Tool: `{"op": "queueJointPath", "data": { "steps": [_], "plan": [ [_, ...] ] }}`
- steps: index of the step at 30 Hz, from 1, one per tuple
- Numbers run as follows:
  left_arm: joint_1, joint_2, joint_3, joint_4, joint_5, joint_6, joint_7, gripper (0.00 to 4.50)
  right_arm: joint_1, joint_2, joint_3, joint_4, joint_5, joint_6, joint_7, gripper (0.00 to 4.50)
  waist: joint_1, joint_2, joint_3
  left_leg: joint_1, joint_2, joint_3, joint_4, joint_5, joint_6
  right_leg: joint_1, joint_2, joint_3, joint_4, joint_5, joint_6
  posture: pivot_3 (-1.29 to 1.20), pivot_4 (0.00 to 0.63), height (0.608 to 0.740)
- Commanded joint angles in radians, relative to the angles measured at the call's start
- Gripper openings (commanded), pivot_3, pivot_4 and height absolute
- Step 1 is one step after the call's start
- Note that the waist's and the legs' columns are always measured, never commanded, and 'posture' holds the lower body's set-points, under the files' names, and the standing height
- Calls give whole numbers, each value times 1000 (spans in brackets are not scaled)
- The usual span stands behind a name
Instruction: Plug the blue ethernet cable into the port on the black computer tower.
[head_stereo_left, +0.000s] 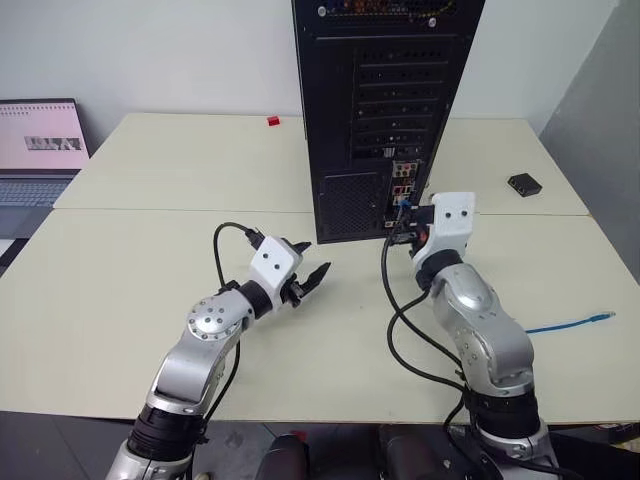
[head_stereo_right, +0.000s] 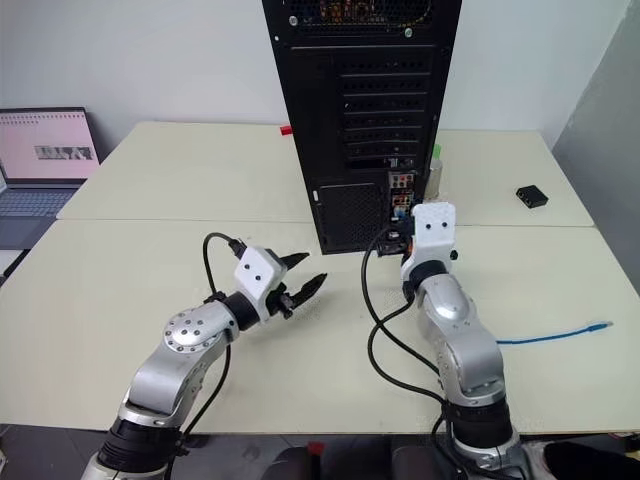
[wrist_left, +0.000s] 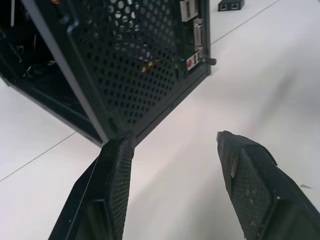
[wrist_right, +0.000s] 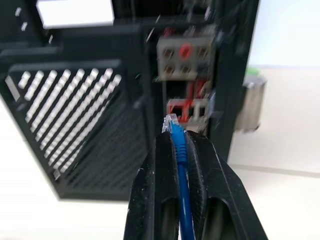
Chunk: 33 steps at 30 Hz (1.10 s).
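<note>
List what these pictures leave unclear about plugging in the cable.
- Target port: right wrist view is blurred, so the socket can't be picked out among the connectors.
- Plug: whether it touches the tower can't be told; in the left eye view it is only a small blue spot in front of the ports.
- Blue cable: the right arm hides its middle.

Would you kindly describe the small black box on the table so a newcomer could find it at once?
Start at the black computer tower standing at the middle of the pale table. Look to the robot's right of it, toward the table's far right edge, where the small black box lies flat. Its neighbour there, the blue ethernet cable, is a thin cord.
</note>
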Motion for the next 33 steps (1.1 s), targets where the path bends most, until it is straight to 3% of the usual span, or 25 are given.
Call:
{"op": "queueJointPath", "data": {
  "steps": [1,33],
  "plan": [
    [-19,-14,8,-51,-3,20,10,2766,-33,36,-9,21,-32,-56,-20,0,0,0,0,0,0,0,0,0,0,0,0,0,0,0,0,0,150,740],
    [-32,-24,-6,-57,5,45,-11,2766,-93,117,-42,185,-59,-144,-7,0,-4,0,0,0,0,1,0,0,0,-1,0,1,0,0,0,0,150,740]
  ]
}}
